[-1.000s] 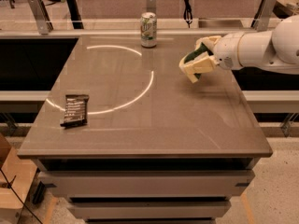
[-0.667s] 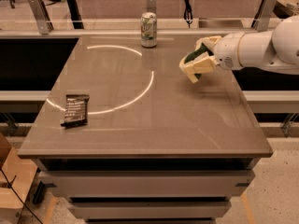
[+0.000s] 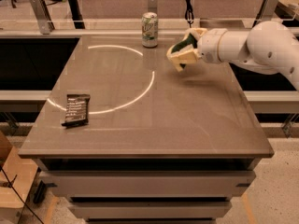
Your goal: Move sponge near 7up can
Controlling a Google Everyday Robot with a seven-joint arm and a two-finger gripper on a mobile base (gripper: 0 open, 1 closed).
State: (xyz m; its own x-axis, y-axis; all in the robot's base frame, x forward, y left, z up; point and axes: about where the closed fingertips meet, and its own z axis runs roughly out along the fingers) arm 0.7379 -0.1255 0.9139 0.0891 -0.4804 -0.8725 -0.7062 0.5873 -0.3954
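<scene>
Green-topped sponge (image 3: 180, 45) pinched between the jaws of the gripper (image 3: 183, 55), held clear of the tabletop (image 3: 187, 120) near the far edge, right of centre. 7up can (image 3: 149, 29) upright at the far edge, near on its left, apart. Grasp and lift done. Judged left: short carry toward the can, set-down, release.

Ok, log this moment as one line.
gripper: shut on sponge, above table | 7up can: upright, apart, far edge

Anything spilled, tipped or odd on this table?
Nothing stands out. The 7up can stands upright near the back edge, the gripper holds the sponge beside it, and the black wrapper lies flat front-left.
</scene>
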